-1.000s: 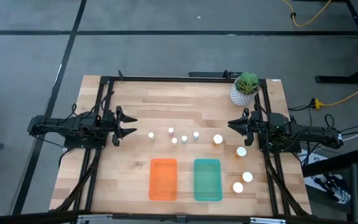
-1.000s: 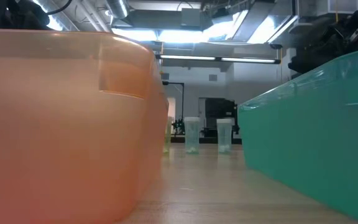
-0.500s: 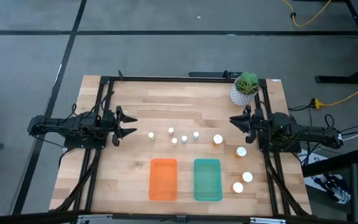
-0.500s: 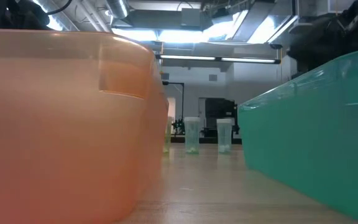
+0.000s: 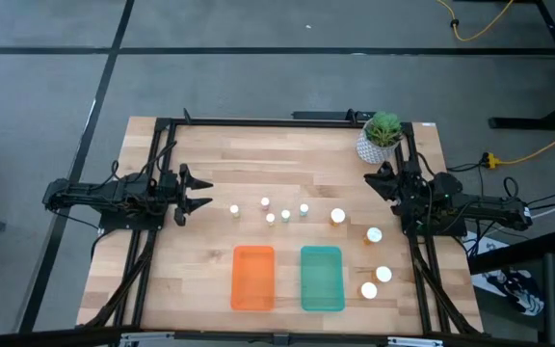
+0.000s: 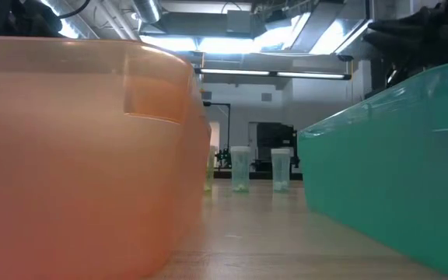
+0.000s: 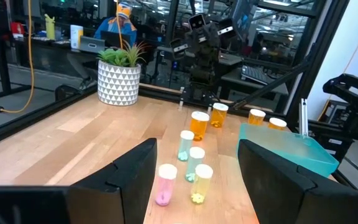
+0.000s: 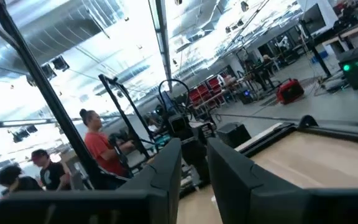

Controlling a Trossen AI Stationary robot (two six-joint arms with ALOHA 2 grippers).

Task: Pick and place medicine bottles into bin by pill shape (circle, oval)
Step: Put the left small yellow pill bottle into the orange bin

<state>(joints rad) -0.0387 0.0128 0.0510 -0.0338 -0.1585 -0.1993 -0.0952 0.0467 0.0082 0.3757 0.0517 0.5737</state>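
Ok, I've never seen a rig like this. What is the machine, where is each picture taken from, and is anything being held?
Two dark robot arms work at a wooden table. One picture looks straight down, one sits at table height between the trays, and two ride on the wrists. The left gripper waits open at the left edge; the right gripper is nearly closed near the potted plant. Small white-capped medicine bottles stand mid-table, with larger ones to the right. The orange tray and teal tray hold nothing. Nothing is held.

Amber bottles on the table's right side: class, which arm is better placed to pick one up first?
Right, probably. The right gripper hangs beside the amber bottles, while the left gripper waits open across the table, nearer the tiny bottles.
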